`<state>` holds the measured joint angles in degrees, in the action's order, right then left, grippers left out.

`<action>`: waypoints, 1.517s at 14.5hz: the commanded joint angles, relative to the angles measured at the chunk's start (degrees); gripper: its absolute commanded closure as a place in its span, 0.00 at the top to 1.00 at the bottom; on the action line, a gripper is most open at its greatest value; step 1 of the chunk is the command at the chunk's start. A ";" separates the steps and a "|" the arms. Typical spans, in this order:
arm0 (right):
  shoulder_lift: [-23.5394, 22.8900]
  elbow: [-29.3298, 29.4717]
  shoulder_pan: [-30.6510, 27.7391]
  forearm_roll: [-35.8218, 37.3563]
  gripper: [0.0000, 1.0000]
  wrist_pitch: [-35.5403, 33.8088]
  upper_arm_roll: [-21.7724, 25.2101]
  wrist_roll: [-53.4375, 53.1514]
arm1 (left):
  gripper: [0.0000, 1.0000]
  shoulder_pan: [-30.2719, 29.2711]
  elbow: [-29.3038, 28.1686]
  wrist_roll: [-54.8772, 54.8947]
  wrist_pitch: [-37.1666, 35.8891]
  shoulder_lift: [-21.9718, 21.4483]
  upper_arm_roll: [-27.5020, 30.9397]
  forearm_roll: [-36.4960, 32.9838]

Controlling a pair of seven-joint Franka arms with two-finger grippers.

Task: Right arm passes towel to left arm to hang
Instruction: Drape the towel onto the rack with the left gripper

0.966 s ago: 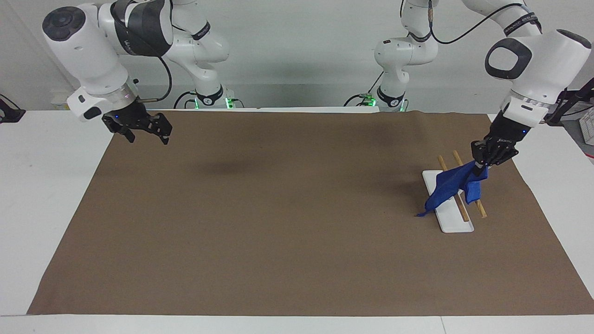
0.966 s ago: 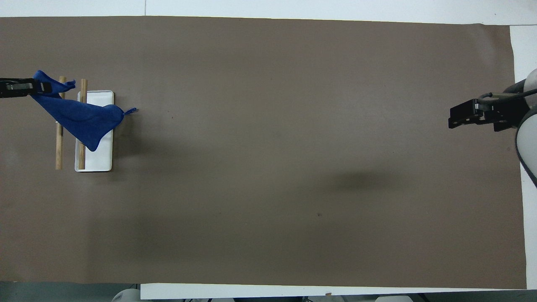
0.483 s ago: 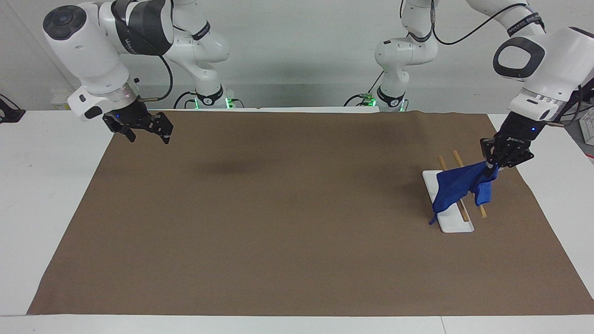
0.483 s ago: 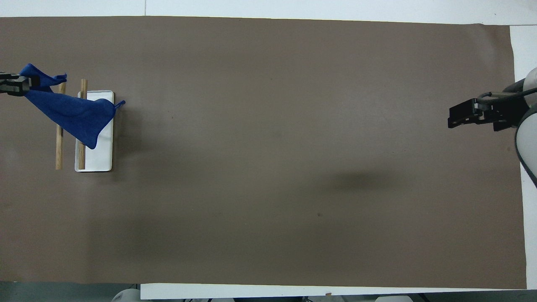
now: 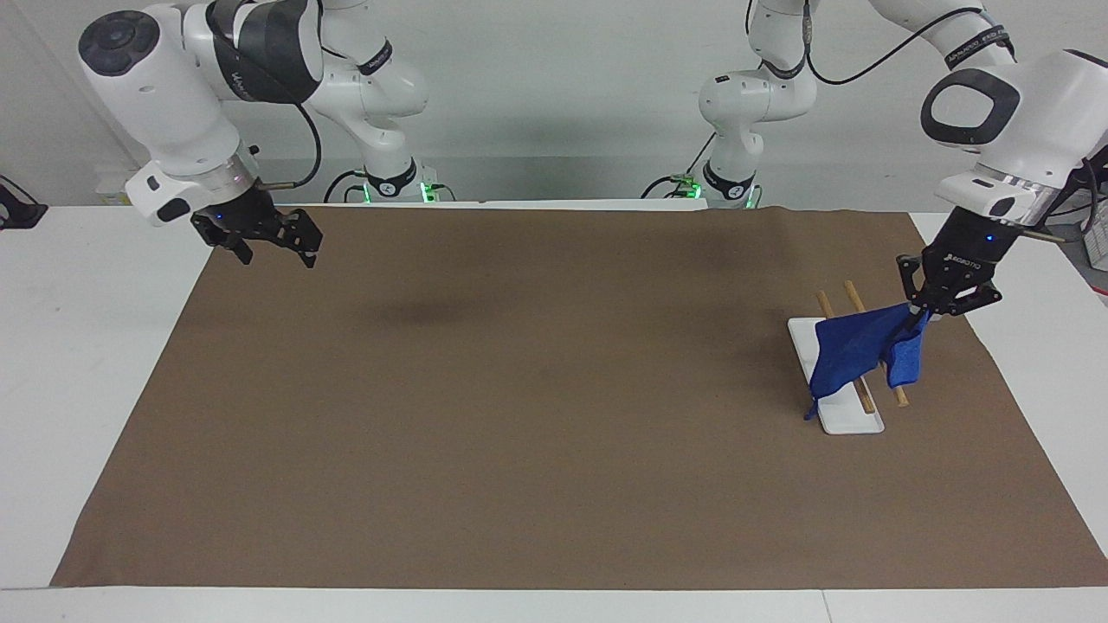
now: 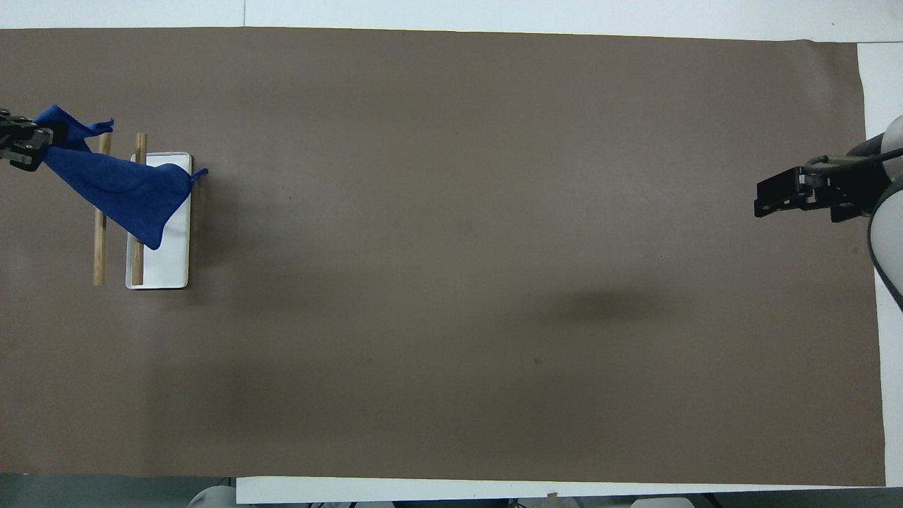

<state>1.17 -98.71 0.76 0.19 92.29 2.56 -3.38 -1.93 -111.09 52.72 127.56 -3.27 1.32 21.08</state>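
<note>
The blue towel (image 5: 853, 346) (image 6: 120, 190) lies stretched across the two wooden rods (image 5: 896, 394) (image 6: 99, 247) of a small rack with a white base (image 5: 853, 420) (image 6: 169, 268), at the left arm's end of the table. My left gripper (image 5: 919, 313) (image 6: 42, 137) is shut on one corner of the towel, just outside the outer rod and above it. The towel's other end hangs down over the white base, with its loop thread at the tip. My right gripper (image 5: 277, 258) (image 6: 762, 199) hovers open and empty over the mat near the middle of its edge at the right arm's end.
A brown mat (image 5: 519, 415) (image 6: 451, 282) covers most of the white table (image 5: 78, 346). Apart from the rack, nothing else stands on it.
My left gripper has pulled the towel slightly outward toward the left arm's end of the table, and its trailing tip still hangs in the air at the edge of the white base. The right arm waits, unmoved.
</note>
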 commanded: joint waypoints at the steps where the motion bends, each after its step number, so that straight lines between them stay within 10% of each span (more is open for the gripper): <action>1: -0.64 1.24 -0.14 0.16 0.99 -1.41 -0.10 -0.49 | 0.01 -2.36 0.26 9.83 0.59 0.81 -0.26 1.86; 22: -0.11 1.16 -0.06 0.07 0.99 -0.88 0.43 0.65 | 0.22 -11.34 -9.05 27.17 -0.48 -0.86 0.09 1.95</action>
<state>1.15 -98.09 0.77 0.19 92.02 2.86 -3.32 -12.54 -118.17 78.35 124.64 -2.89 1.64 21.92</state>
